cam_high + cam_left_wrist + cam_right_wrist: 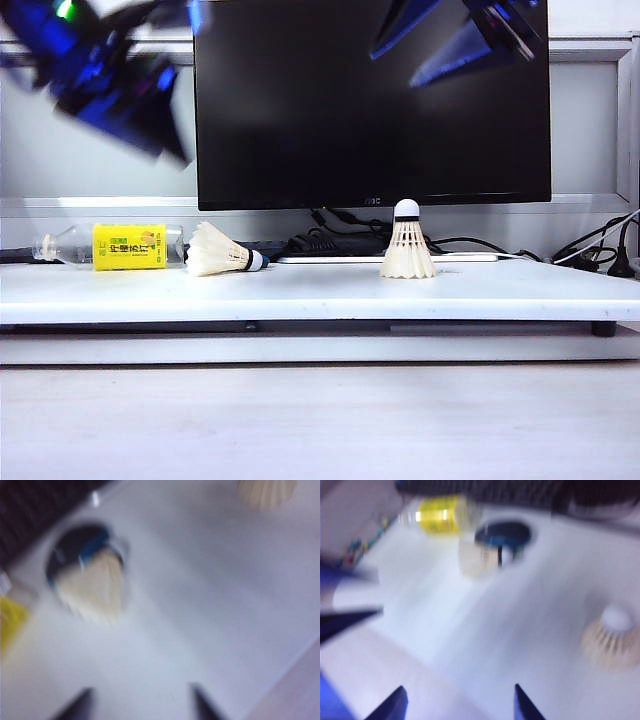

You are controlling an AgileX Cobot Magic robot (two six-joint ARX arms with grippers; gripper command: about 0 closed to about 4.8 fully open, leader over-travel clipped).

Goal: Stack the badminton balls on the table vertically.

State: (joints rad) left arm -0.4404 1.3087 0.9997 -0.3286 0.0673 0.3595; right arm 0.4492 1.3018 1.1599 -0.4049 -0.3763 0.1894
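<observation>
We see left hand (pixel 150 95) blurred, upper left of exterior view, fingers apart, empty. Right hand (pixel 455 40) upper right, fingers spread wide, empty. Lying shuttlecock (pixel 222 251) on white surface (pixel 320 290), left of centre, beside yellow-label bottle (pixel 110 246). Upright shuttlecock (pixel 407 243) right of centre, before monitor (pixel 372 100), well apart.

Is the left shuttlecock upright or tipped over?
Tipped: the left shuttlecock lies on its side on the table, cork pointing right.
</observation>
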